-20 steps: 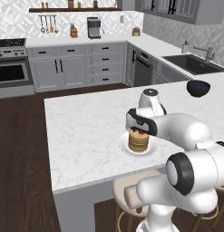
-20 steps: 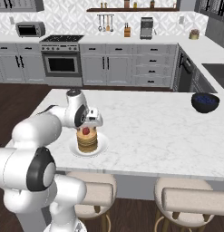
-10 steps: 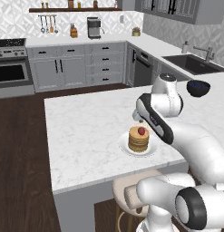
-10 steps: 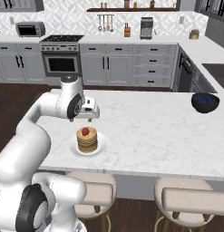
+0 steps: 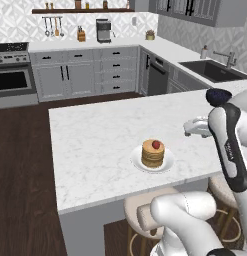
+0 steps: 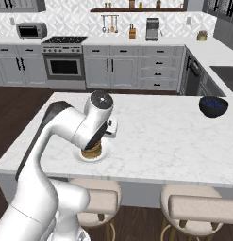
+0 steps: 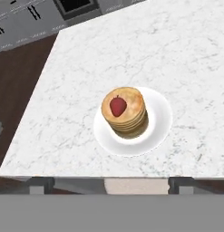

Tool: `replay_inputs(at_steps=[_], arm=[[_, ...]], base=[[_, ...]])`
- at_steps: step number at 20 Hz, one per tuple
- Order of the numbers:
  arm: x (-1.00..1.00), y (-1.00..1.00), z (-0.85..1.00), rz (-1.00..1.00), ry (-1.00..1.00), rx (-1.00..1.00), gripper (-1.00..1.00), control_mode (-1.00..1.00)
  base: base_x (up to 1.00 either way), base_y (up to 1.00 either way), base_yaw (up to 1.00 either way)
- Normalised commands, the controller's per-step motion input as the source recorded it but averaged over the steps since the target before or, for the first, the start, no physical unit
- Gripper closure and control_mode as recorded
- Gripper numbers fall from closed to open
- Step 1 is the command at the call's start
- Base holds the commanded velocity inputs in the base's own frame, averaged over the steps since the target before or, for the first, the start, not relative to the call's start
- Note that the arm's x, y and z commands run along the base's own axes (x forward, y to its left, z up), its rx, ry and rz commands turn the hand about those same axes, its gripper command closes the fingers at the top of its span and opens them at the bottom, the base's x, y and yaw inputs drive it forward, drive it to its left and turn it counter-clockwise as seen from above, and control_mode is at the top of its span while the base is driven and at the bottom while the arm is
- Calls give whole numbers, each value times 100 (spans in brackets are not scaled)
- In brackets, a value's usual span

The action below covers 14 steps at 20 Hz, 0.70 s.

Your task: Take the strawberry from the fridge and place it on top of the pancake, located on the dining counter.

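Note:
The strawberry (image 7: 118,106) lies on top of the pancake (image 7: 127,117), a golden-brown stack on a white plate (image 7: 161,118) near the front edge of the dining counter (image 7: 131,50). My gripper (image 7: 111,184) hangs above the stack, open, its two dark tips far apart with nothing between them. From the left base, the strawberry (image 5: 156,145) tops the pancake (image 5: 153,156) and my gripper (image 5: 190,128) floats up and to the right of it, apart from it. From the right base, my arm covers most of the pancake (image 6: 92,151). The fridge is out of view.
A dark blue bowl (image 6: 213,106) sits on the dining counter's far right part. Round stools (image 6: 198,207) stand under the near edge. Behind are grey cabinets, a stove (image 6: 64,63) and a sink (image 5: 214,70) on the side counter.
The hand has lifted off the pancake stack and drawn up and back towards the base. The strawberry stays on the stack, free of the fingers.

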Motion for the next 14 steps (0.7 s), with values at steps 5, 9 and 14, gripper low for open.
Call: replay_inputs(at_steps=[5, 9, 14], arm=[[-75, -51, 17, 0, -3, 21, -100, -100], [-25, -29, -4, 0, 6, 11, -100, -100], [0, -19, -23, 0, 15, 2, -100, -100]], base=[[0, 0, 0], [0, 0, 0], [0, 0, 0]])
